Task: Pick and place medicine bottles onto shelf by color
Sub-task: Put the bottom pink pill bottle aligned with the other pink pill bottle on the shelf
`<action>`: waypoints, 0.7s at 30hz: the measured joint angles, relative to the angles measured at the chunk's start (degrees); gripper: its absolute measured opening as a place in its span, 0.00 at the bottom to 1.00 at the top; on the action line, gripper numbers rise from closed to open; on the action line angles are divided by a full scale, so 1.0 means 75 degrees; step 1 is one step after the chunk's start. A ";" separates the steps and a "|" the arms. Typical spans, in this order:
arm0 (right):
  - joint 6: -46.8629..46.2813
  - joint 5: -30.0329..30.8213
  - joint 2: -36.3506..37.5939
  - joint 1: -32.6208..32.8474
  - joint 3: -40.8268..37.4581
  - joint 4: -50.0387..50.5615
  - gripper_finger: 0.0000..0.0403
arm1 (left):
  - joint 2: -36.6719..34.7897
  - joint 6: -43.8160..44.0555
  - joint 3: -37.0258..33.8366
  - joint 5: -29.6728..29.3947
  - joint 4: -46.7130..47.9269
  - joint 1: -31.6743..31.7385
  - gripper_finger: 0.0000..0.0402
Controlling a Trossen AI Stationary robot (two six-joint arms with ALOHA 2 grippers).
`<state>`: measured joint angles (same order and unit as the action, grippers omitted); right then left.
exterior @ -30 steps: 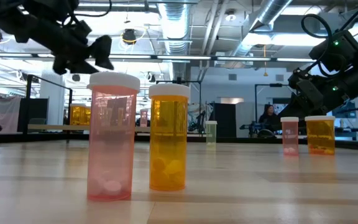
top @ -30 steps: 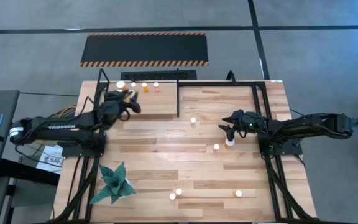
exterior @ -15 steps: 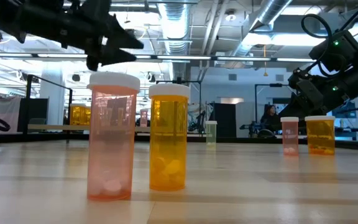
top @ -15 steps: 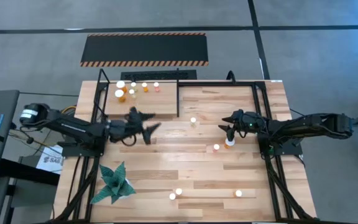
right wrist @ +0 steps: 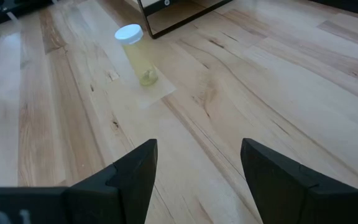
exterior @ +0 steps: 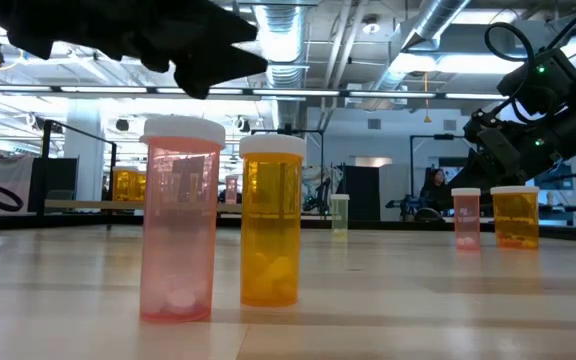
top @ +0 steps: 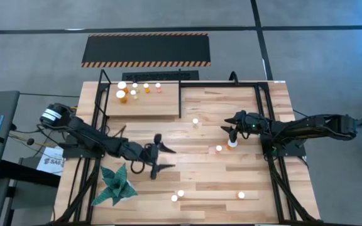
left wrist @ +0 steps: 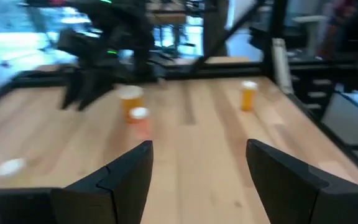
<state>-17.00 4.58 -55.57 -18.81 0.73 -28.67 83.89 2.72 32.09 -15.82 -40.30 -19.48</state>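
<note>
high view: the left gripper (top: pixel 162 159) hangs over the table's middle with fingers spread wide and empty. several medicine bottles (top: pixel 134 91) stand on the shelf (top: pixel 144 108). the right gripper (top: pixel 230 130) hovers open just beside an orange bottle (top: pixel 232 145).

low view: a pink bottle (exterior: pixel 180 222) and an amber bottle (exterior: pixel 271 222) stand close together in front.

left wrist view: open fingers (left wrist: pixel 126 174) frame bare tabletop.

right wrist view: parted fingers (right wrist: pixel 134 174), empty, face a pale yellow bottle (right wrist: pixel 138 54).
</note>
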 joint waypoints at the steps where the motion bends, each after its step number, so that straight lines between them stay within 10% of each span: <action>1: 0.0000 -0.0002 -0.0001 0.0000 0.0000 0.0000 0.63 | 0.0129 -0.0004 0.0086 0.0139 -0.0018 -0.0087 0.61; 21: -0.0001 -0.0002 -0.0001 0.0003 0.0000 0.0008 0.63 | 0.1834 -0.0905 0.2508 0.0832 0.1644 -0.1018 0.61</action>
<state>-17.00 4.56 -55.58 -18.79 0.73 -28.60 97.65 -4.07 50.89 -9.58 -27.97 -27.11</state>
